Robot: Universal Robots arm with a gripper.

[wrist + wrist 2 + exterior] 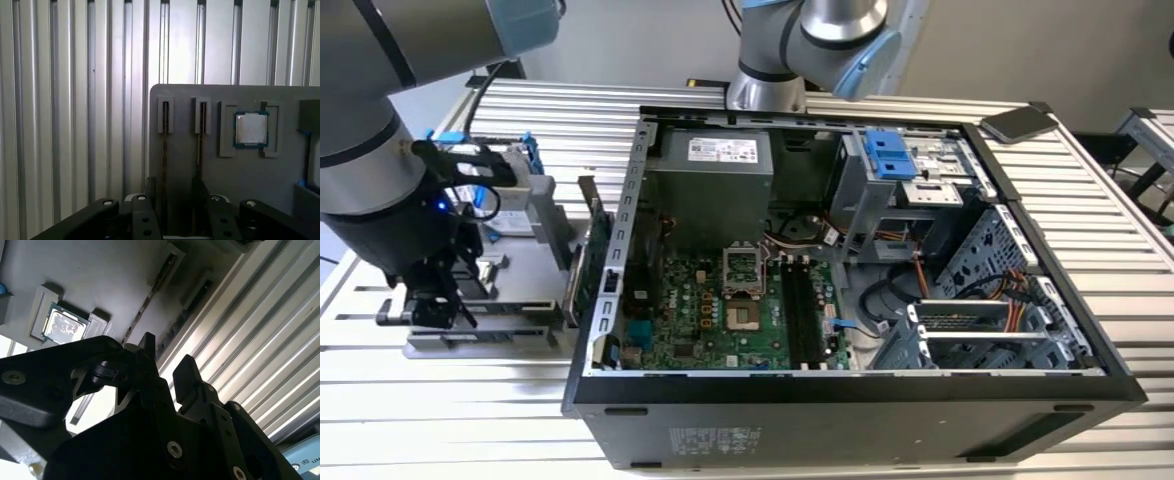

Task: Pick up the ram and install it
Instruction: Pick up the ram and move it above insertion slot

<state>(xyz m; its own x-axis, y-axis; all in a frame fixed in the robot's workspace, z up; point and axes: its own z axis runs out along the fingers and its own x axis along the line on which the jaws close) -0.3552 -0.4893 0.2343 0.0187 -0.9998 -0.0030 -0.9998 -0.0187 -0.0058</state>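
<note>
Claw (175, 189): jaws apart, gripping nothing.
Ram (164, 150): edge-up in grey tray (225, 95) slot, in line with the jaw gap.

The ram (164, 150) (150, 297) is a thin, long stick, seen edge-on in both wrist views as a narrow dark strip. It stands on its long edge in the outermost slot of the grey holder (225, 95), parallel to the holder's side edge, with one end near a corner.

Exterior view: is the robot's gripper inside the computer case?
No, the gripper hangs over the grey holder outside the computer case, on the exterior view's left.
</note>
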